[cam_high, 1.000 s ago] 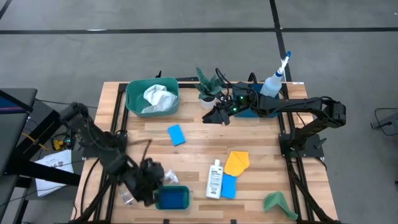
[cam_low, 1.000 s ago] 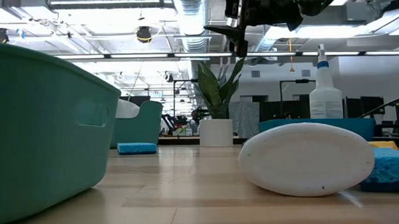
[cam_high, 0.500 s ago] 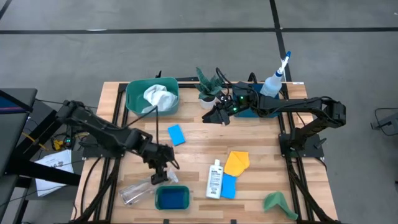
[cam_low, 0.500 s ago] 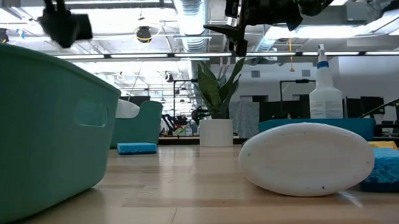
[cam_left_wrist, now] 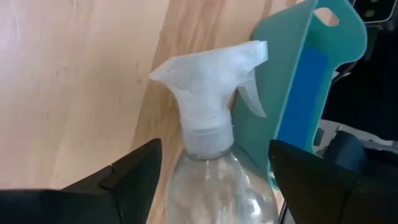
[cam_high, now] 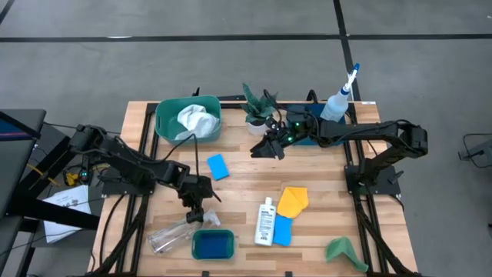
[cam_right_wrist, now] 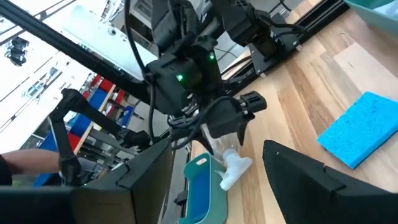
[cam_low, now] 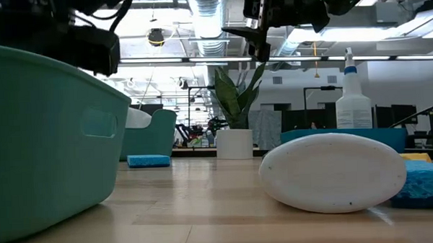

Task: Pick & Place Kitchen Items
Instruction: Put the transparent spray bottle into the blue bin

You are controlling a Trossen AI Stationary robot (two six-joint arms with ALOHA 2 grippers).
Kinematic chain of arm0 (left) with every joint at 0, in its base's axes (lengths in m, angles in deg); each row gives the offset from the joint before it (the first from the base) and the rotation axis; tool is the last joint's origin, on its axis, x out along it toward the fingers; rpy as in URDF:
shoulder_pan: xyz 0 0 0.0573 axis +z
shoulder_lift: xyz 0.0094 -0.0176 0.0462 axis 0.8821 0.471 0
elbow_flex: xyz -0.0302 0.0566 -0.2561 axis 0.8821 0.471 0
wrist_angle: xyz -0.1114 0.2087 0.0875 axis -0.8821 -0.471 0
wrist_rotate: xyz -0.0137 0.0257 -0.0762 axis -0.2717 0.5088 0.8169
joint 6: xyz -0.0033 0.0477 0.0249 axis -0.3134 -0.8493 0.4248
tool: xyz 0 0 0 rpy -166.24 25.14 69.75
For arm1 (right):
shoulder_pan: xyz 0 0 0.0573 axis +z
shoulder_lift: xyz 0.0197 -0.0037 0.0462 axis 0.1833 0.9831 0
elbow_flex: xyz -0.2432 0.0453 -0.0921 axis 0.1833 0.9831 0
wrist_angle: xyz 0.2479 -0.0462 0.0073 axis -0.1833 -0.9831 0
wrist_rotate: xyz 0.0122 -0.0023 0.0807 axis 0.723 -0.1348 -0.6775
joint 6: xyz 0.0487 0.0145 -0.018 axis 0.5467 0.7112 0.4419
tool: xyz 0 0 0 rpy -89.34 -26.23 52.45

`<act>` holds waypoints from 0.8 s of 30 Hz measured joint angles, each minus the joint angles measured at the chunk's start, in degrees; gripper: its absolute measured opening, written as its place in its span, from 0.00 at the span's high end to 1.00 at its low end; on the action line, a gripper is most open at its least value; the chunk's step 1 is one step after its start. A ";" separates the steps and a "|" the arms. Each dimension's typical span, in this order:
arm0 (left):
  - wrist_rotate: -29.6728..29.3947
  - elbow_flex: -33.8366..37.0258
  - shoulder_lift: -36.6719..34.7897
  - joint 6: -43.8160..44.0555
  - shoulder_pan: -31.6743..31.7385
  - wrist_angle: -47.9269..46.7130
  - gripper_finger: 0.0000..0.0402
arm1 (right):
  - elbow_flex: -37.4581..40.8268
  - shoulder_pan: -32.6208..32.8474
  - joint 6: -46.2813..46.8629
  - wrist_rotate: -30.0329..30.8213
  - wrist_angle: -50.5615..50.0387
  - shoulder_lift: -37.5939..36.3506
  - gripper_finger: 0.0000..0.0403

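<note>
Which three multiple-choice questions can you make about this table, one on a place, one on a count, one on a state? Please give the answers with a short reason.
1. Where does the clear spray bottle lie?
A. beside the small green tub
B. inside the large green tub
C. on the dark blue tray

2. How many blue sponges show in the high view?
A. one
B. two
C. four

3. How is the left pincer?
A. shut on the bottle
B. shut on a cloth
C. open above the bottle

Answers: 1 A, the bottle lies flat on the wood beside that tub. 2 B, one lies mid-table, another beside the small white bottle. 3 C, the left wrist view shows its fingers spread, with the bottle free.
</note>
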 joint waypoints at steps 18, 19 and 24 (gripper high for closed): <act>-1.48 8.58 0.00 5.97 -0.46 14.43 0.29 | 0.00 0.12 0.17 1.68 -1.47 0.00 0.39; -1.48 8.82 0.00 6.16 -0.51 14.61 0.29 | 0.00 0.11 0.17 1.95 -1.49 0.00 0.39; -2.19 9.25 0.00 6.10 -0.57 16.00 0.29 | 0.00 0.11 0.17 2.90 -1.50 0.00 0.39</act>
